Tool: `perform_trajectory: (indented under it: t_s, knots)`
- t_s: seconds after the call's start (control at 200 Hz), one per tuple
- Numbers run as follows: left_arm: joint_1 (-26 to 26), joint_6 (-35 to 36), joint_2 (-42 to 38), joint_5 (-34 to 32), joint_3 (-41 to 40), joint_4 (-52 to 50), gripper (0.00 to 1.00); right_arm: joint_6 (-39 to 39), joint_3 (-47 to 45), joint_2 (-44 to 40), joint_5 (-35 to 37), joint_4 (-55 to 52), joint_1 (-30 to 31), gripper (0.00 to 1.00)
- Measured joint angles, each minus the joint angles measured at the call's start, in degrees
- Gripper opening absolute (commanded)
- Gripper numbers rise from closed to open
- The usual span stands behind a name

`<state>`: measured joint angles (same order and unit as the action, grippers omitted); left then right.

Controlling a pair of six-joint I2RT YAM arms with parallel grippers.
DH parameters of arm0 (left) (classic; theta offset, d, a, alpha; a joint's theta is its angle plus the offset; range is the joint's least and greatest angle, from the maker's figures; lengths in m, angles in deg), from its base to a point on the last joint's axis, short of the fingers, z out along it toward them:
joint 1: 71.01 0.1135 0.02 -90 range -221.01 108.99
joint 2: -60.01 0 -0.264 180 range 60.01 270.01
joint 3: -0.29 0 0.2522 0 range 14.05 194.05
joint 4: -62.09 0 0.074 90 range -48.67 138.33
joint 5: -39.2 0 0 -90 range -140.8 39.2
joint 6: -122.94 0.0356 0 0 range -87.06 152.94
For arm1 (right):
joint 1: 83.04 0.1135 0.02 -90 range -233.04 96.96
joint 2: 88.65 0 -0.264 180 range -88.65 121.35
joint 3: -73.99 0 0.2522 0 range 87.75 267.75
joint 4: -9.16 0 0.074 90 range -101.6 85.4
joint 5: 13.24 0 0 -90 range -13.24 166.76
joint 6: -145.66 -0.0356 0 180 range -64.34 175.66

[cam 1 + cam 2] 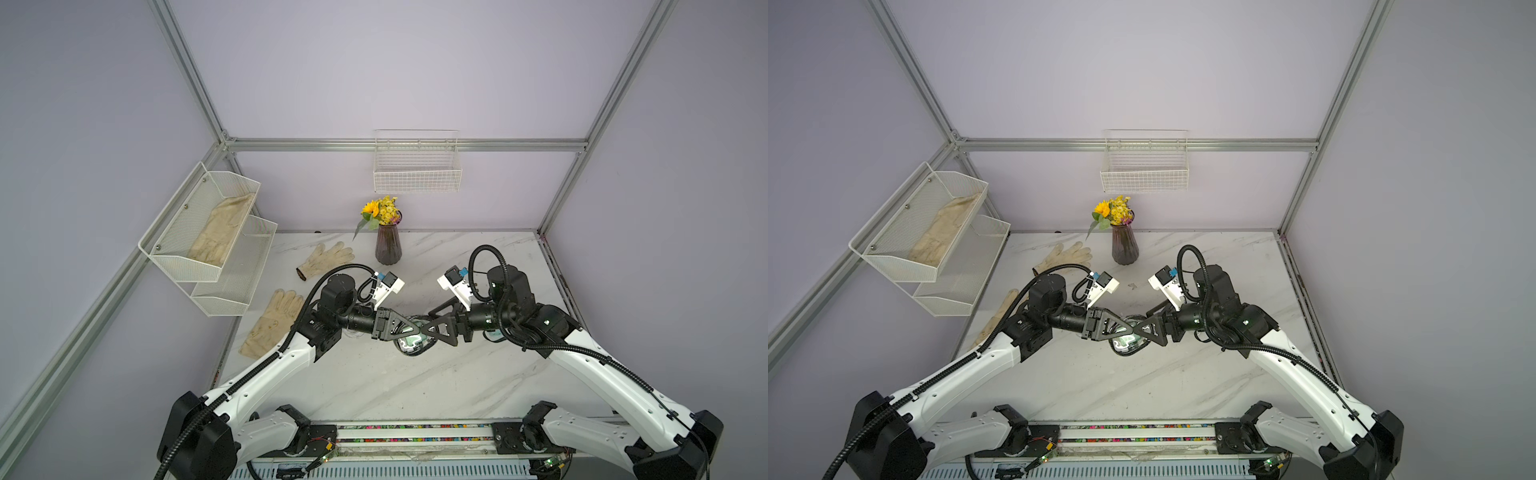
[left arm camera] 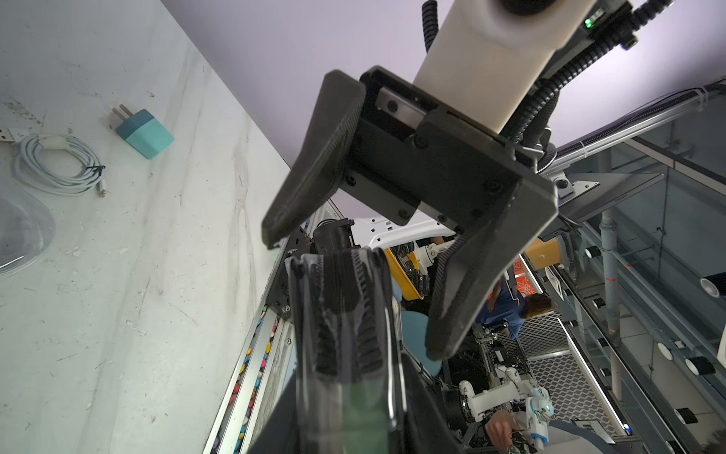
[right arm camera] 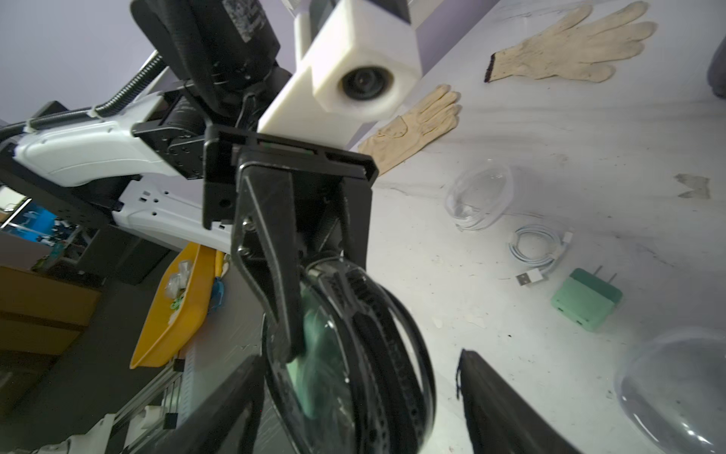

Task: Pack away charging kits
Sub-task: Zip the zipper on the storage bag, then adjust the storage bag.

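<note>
The left gripper [image 1: 413,329] pinches a clear oval zippered case [image 3: 353,353]; the right gripper [image 2: 357,293] stands spread around it. Nearby lie a mint green plug adapter [image 3: 585,298] and a coiled white cable [image 3: 538,247].

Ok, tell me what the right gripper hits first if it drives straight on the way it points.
Most likely the clear zip case, which the left gripper holds. The right gripper has its jaws open at the case's free end, though exact depth is unclear.
</note>
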<state>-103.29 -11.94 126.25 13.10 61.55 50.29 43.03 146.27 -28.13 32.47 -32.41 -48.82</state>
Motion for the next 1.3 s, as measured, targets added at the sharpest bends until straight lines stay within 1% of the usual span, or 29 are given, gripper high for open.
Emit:
perform_trajectory:
  t_s: [0.05, 0.23, 0.36, 0.4, 0.475, 0.555, 0.59, 0.61, 0.635, 0.665, 0.72, 0.75, 0.795, 0.85, 0.945, 1.035, 1.115, 1.205, 1.3]
  knots:
    - [-0.2, 0.2, 0.0, 0.1, 0.2, -0.1, 0.03, -0.5, -1.0, -0.5, -1.6, 0.9, -0.2, 0.71]
    - [-0.5, 1.3, 0.0, 0.6, 0.4, -0.7, 0.03, -3.2, -4.6, -0.2, -6.6, 4.6, -1.7, 0.43]
    - [-0.3, 2.2, 0.1, 0.8, 0.4, -2.0, 0.03, -4.9, -5.7, 0.1, -10.1, 7.0, -2.9, 0.14]
    - [-0.3, 2.5, 0.1, 0.8, 0.4, -2.0, 0.03, -5.3, -5.9, 0.1, -11.1, 7.3, -3.4, 0.08]
    - [-0.3, 3.4, 0.1, 0.9, 0.4, -2.0, 0.02, -6.5, -6.2, 0.2, -12.5, 8.1, -3.9, 0.0]
    - [-0.3, 3.9, 0.1, 1.0, 0.4, -1.9, 0.03, -7.7, -6.5, 0.5, -13.7, 8.9, -4.2, 0.0]
    - [-0.3, 4.0, 0.1, 1.0, 0.4, -1.9, 0.07, -8.0, -6.6, 0.6, -14.1, 9.4, -4.3, 0.0]
    - [-0.2, 4.0, 0.1, 1.0, 0.4, -2.0, 0.11, -8.3, -6.7, 0.7, -14.3, 9.7, -4.4, 0.0]
    - [-0.1, 4.0, 0.1, 1.0, 0.4, -2.0, 0.22, -8.6, -6.8, 0.8, -14.4, 10.1, -4.5, 0.0]
    - [0.1, 4.1, 0.0, 1.1, 0.4, -2.1, 0.42, -9.1, -7.0, 0.9, -14.6, 10.7, -4.5, 0.0]
    - [0.5, 3.9, 0.0, 1.0, 0.4, -1.9, 0.69, -9.9, -7.3, 0.9, -14.6, 12.0, -4.5, 0.0]
    - [0.8, 3.9, 0.0, 1.0, 0.4, -1.6, 0.79, -10.8, -7.5, 0.9, -14.6, 12.8, -4.5, 0.0]
    - [1.1, 3.4, -0.3, 0.6, 0.4, -1.0, 0.87, -12.3, -8.0, 0.7, -14.4, 14.9, -4.5, 0.0]
    - [1.6, 2.1, -1.2, -0.7, 0.4, 0.4, 0.9, -16.0, -9.5, 0.0, -13.9, 19.0, -4.5, 0.0]
    - [1.9, -0.4, -2.9, -4.1, 0.4, 3.6, 0.93, -23.2, -12.7, -1.5, -11.5, 27.0, -4.7, 0.0]
    - [1.8, -2.7, -4.0, -8.7, 0.4, 6.8, 0.93, -30.0, -14.8, -1.9, -8.0, 34.7, -4.7, 0.0]
    - [0.8, -5.0, -4.3, -14.9, 0.0, 10.3, 0.92, -36.1, -16.3, -1.6, -4.5, 41.8, -4.9, 0.0]
    - [-1.0, -7.8, -4.3, -22.7, -3.0, 18.0, 0.91, -43.3, -19.0, -1.2, 0.2, 51.5, -5.0, 0.0]
    - [-2.7, -10.3, -2.4, -28.4, -5.6, 25.7, 0.91, -49.6, -22.7, -1.0, 5.5, 60.2, -5.0, 0.0]
